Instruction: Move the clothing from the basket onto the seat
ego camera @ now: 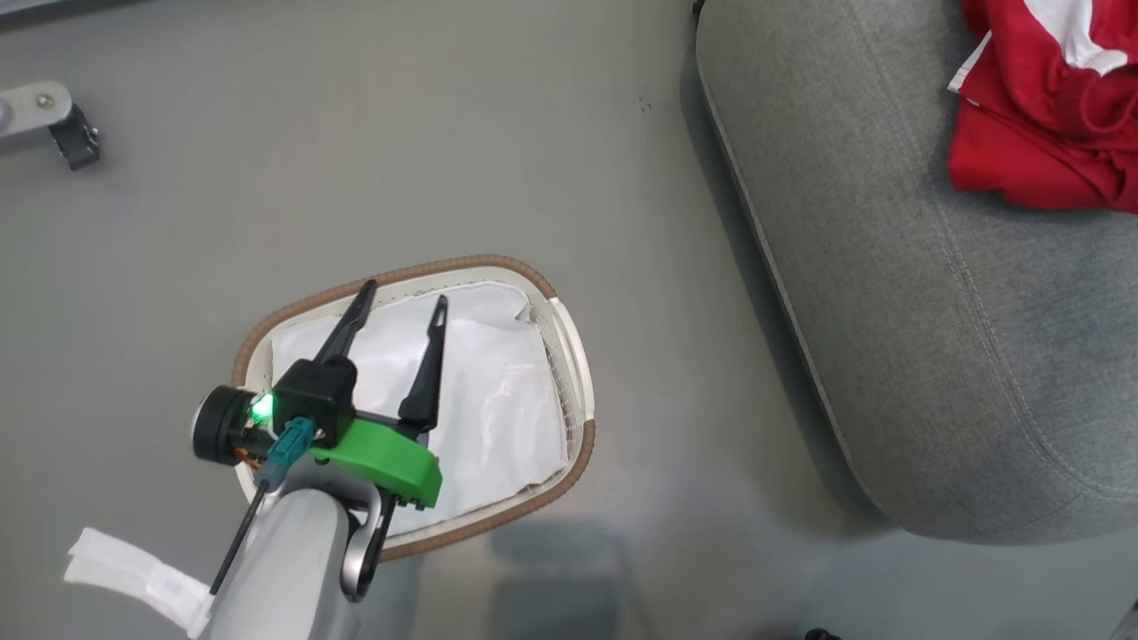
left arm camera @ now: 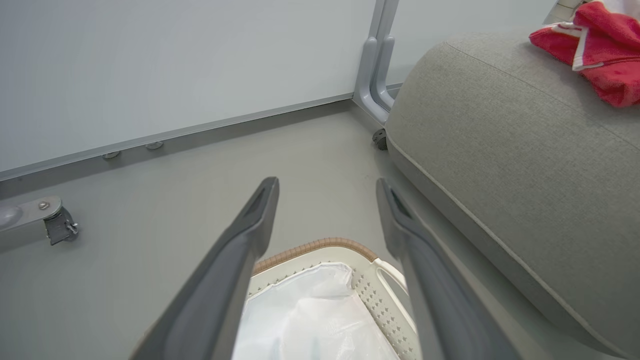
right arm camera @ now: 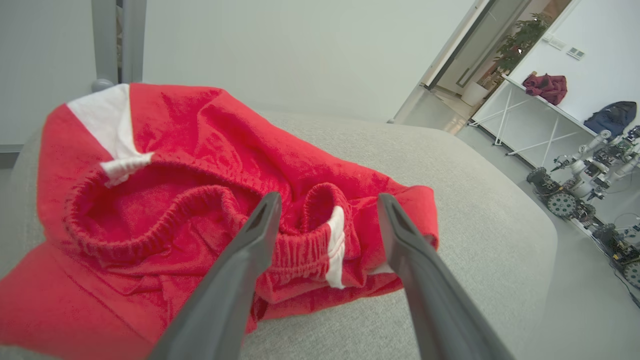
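The red clothing (ego camera: 1040, 116) with white panels lies crumpled on the grey seat (ego camera: 933, 293), near its far right part. In the right wrist view the clothing (right arm camera: 190, 200) spreads over the seat (right arm camera: 475, 240) and my right gripper (right arm camera: 327, 205) stands open just above its elastic waistband, fingers apart on either side of a fold. My left gripper (ego camera: 402, 300) hangs open over the basket (ego camera: 573, 356), which holds only a white liner (ego camera: 498, 391). In the left wrist view the left gripper (left arm camera: 327, 187) frames the basket rim (left arm camera: 320, 246); the clothing (left arm camera: 600, 50) sits on the seat (left arm camera: 500, 150).
The basket stands on a grey floor (ego camera: 356, 160) left of the seat. A caster on a metal leg (ego camera: 76, 133) sits at the far left. A white wall panel (left arm camera: 175, 65) with a grey post (left arm camera: 375, 75) stands behind. Robots and a white table (right arm camera: 575, 135) lie beyond the seat.
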Motion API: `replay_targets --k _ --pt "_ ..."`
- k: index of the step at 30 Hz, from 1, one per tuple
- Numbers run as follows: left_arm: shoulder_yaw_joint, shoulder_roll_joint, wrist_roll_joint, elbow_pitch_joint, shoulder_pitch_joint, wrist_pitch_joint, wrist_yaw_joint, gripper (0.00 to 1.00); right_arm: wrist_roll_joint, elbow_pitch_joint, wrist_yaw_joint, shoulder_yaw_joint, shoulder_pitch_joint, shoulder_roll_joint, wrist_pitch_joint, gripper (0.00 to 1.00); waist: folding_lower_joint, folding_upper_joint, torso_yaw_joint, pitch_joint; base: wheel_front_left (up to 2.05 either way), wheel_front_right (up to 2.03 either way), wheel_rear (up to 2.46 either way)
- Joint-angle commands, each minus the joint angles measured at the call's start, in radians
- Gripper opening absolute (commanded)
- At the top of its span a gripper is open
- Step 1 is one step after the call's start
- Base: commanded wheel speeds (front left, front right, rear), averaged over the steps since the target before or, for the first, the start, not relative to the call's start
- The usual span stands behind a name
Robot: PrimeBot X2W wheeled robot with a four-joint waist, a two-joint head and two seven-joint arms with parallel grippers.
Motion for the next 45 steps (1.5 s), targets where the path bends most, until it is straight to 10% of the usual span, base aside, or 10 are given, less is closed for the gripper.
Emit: replay_targets --k 1,25,45 --pt "0.021 -0.004 0.011 0.002 0.022 -0.001 -0.001 1.0 0.033 -0.035 -0.001 0.034 0.05 0.023 0.0 1.0 -0.0001 0.0 0.008 -0.034 0.0 0.0 0.0" --pt "0.253 -0.043 0.054 -0.009 0.165 -0.001 0.113 1.0 0.353 -0.238 -0.001 0.554 0.33 0.163 0.0 1.0 -0.0001 0.0 0.197 -0.219 0.0 0.0 0.0" --pt "0.268 -0.043 -0.035 -0.027 0.313 -0.001 0.094 1.0 0.443 -0.209 -0.001 0.674 0.516 0.163 0.0 1.0 -0.0001 0.0 0.228 -0.361 0.0 0.0 0.0"
